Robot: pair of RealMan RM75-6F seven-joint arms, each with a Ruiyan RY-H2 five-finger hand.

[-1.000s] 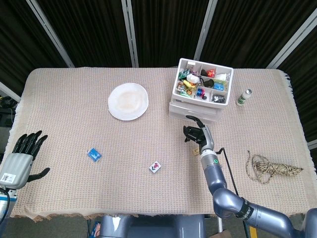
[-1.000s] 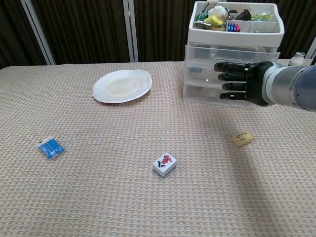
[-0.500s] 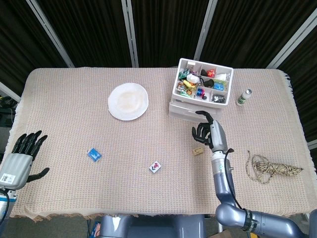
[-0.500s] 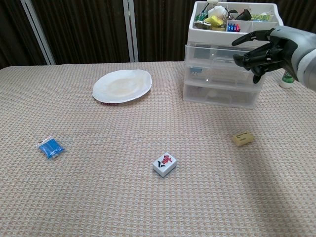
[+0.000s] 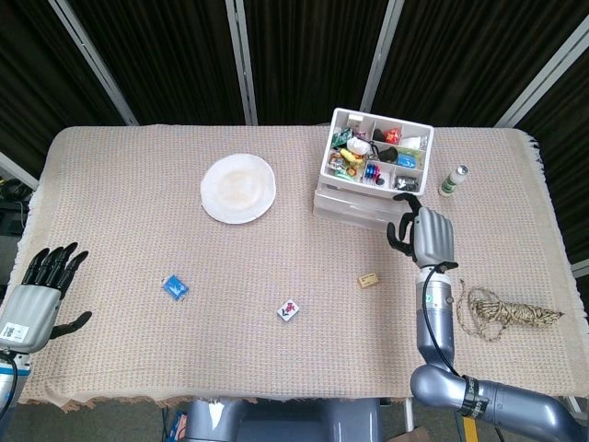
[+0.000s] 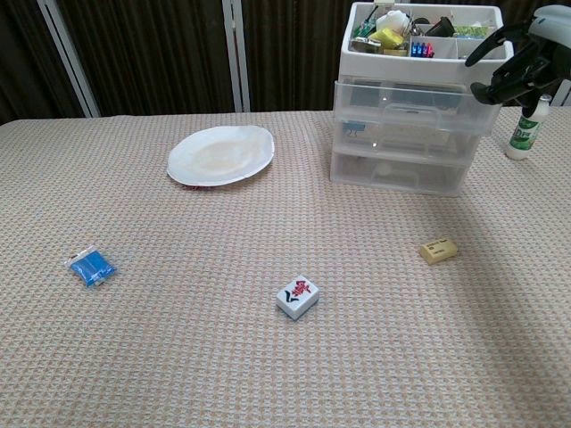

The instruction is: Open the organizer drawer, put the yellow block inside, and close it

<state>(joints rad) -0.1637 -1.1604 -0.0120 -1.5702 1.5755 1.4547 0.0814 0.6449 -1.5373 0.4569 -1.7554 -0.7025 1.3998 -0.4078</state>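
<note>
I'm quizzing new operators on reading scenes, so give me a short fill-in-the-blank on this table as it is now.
1. All drawers of the organizer are ____.
2. The yellow block lies on the ____, held by no hand.
3. The hand raised beside the organizer is the ____ hand.
4. The tile with red and black marks lies between the yellow block and the ____ packet.

Missing words: closed; tablecloth; right; blue

A white plate (image 5: 237, 188) lies on the cloth-covered worktop (image 5: 120, 221). Nearer the front edge than the plate, to its left, sits a small blue packet (image 5: 174, 287); to its right, a white tile (image 5: 289, 310) with red and dark marks. Far right of the plate stand a small green-labelled bottle (image 5: 452, 180) and, nearer the front, a coil of rope (image 5: 502, 312).
</note>
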